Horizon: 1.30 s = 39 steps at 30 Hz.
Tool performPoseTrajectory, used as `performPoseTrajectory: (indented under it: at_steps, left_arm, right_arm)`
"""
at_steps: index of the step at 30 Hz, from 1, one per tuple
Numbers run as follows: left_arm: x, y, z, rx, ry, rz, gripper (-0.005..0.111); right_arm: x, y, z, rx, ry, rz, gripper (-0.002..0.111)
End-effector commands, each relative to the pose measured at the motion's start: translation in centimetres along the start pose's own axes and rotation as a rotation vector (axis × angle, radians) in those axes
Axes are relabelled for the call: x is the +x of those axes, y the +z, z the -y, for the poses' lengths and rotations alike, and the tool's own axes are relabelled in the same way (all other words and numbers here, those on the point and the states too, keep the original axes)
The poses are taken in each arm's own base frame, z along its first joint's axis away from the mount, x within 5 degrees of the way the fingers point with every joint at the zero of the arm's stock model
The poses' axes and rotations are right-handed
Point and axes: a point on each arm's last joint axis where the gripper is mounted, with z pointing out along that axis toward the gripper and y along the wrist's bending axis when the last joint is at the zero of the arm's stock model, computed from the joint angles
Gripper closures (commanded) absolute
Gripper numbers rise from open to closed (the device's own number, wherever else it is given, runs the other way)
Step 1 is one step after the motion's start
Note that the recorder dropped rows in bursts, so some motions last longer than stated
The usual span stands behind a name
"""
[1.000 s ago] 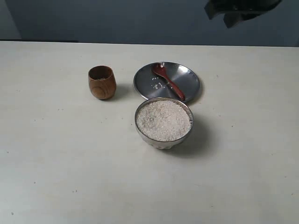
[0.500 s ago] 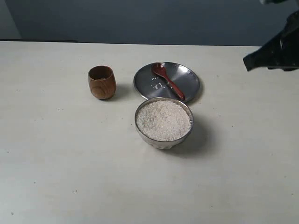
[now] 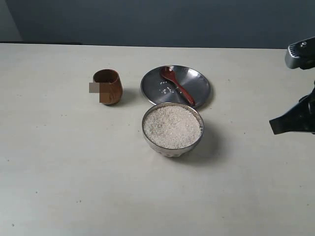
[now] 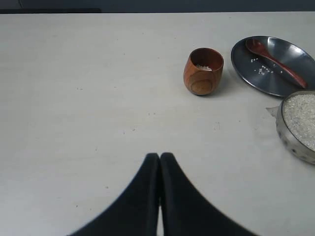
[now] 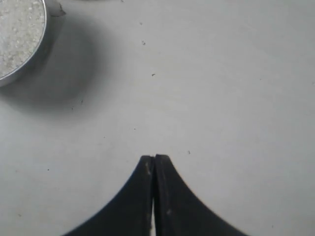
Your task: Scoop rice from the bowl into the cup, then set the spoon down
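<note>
A steel bowl [image 3: 196,141] heaped with white rice [image 3: 172,126] stands mid-table. Behind it the dark red wooden spoon [image 3: 176,85] lies on a flat steel plate [image 3: 199,84], with a few loose grains beside it. The brown wooden cup [image 3: 108,86] stands to the left of the plate; in the left wrist view the cup [image 4: 203,71] holds a little rice. My right gripper [image 3: 273,126] is shut and empty at the right edge, well clear of the bowl [image 5: 34,54]. My left gripper [image 4: 160,156] is shut and empty over bare table, short of the cup.
The pale table [image 3: 59,162] spreads wide around the three dishes. A dark wall runs behind its far edge.
My right arm has swung from the top of the exterior view down to the right edge, lower and nearer the table. Spoon, bowl and cup have not moved.
</note>
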Motion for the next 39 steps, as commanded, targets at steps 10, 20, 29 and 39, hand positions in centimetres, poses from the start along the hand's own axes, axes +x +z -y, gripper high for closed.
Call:
performPoseTrajectory:
  at_steps: [10, 20, 29, 39]
  left_arm:
    - [-0.1, 0.0, 0.0, 0.0, 0.001, -0.003, 0.106]
    - [-0.1, 0.0, 0.0, -0.002, 0.002, -0.003, 0.106]
    - [-0.1, 0.0, 0.0, -0.002, 0.002, -0.003, 0.106]
    - [-0.1, 0.0, 0.0, -0.002, 0.002, -0.003, 0.106]
  right_arm:
    - [-0.4, -0.2, 0.0, -0.007, 0.009, 0.065, 0.108]
    - [-0.3, -2.0, 0.2, -0.012, 0.025, 0.159, 0.108]
    - [1.2, -6.8, 0.8, -0.011, 0.049, 0.377, 0.108]
    - [3.3, -10.3, 2.0, 0.032, 0.126, 0.532, 0.108]
